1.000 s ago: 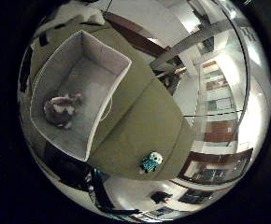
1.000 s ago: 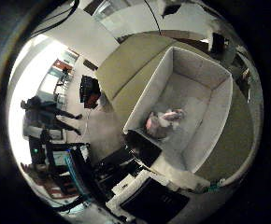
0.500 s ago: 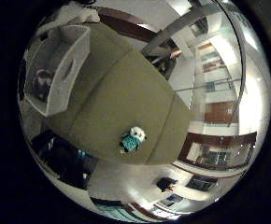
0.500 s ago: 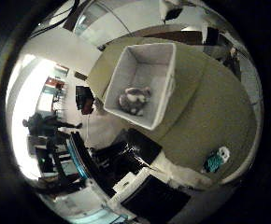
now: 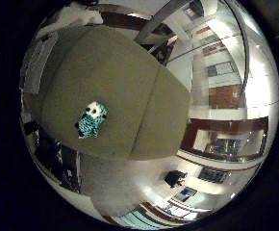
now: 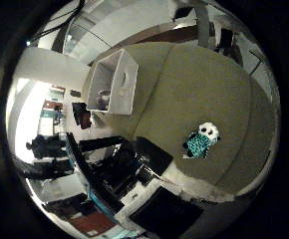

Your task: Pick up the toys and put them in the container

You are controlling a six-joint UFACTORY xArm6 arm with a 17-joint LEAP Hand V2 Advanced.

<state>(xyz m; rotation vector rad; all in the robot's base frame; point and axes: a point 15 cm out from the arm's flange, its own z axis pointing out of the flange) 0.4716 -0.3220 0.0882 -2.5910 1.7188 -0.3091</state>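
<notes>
Teal-and-white plush toy lying alone on the olive-green tabletop, near one edge, nothing touching it. Seen also in the little-finger-side view, where the white head with dark eye patches sits at one end and the patterned teal body with small dark limbs at the other. White open-topped container standing well apart from it, toward the far side of the same tabletop; something small and greyish lying inside at the bottom, too small to name with certainty, probably another toy.

Only pale parts of the hand showing at the rim of both palm views, so cannot tell whether spread or closed. Judging by how small the toy looks, palm well above the table, nothing held against it.

Likely handling: soft, light, squashy, fabric surface that should not slip much. No risk of breakage; main risk is a shallow pinch on a limb that lets the toy dangle or drop on the way. Best hold probably around the teal body at its middle, wrapping from both sides and pressing in slightly. Low, flat posture on the table calls for a close descent before closing.
</notes>
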